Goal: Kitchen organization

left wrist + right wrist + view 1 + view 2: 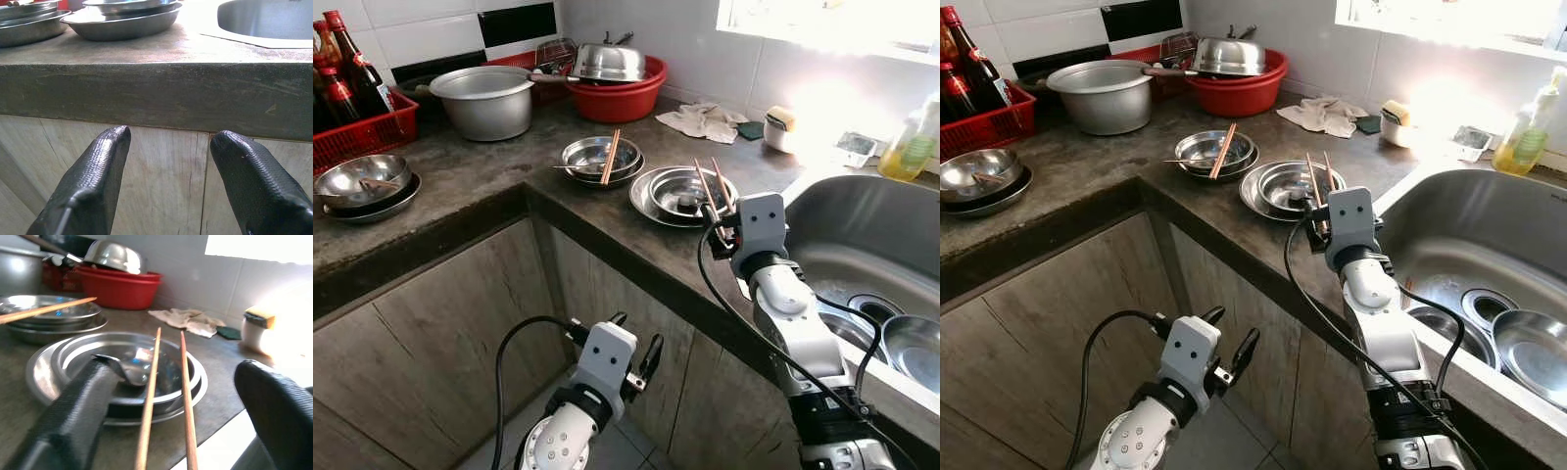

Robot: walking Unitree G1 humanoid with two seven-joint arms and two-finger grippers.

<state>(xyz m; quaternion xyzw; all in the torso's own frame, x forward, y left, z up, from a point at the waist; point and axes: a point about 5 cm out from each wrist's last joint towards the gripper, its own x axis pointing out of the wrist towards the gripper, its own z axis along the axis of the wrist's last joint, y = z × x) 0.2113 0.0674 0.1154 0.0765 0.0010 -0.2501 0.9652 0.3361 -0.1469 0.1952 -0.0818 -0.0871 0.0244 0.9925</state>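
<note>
Early stage: right gripper [166, 401], fingers apart around chopsticks [168, 396] beside the sink [862, 230]; left gripper [171, 181] idle, open; stacked bowls [683, 193] remain unsorted.

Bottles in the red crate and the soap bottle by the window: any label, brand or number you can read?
None can be read.
Sauce bottles in the red crate: red labels, print too small.
Dish soap bottle: green label, washed out by glare.
</note>
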